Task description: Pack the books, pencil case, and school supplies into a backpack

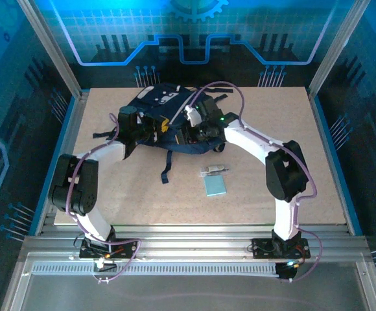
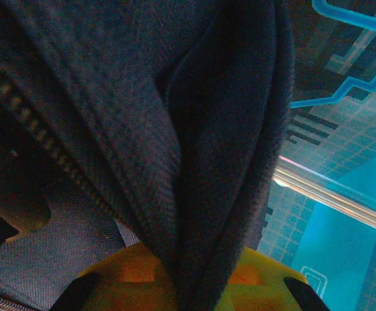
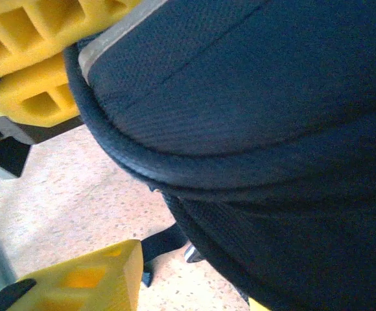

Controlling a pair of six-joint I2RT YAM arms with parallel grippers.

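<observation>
- Top view: the backpack (image 1: 162, 100) sits at the far middle of the table (image 1: 272, 214), with a dark strap (image 1: 166, 167) trailing toward the near edge. The left gripper (image 1: 131, 126) is on its left side and the right gripper (image 1: 199, 124) on its right, both right up against the fabric. Can't tell from up here how wide either one is.
- Same view: a light-blue pad (image 1: 215, 186) lies flat on the table nearer the arms, well apart from the backpack. There's a clear packet of small supplies just beyond it.
- Left wrist: the left gripper is clamped tight on a fold of navy backpack fabric, and the yellow fingers (image 2: 126, 275) pinch it from both sides. A zipper (image 2: 32, 129) runs along the left.
- Right wrist: the right gripper's jaws are apart and it's got nothing in them. The left gripper's fingers are at the upper left, right by the backpack's piped edge. The right gripper's left finger (image 3: 91, 278) is clear of it, with bare table showing between.
</observation>
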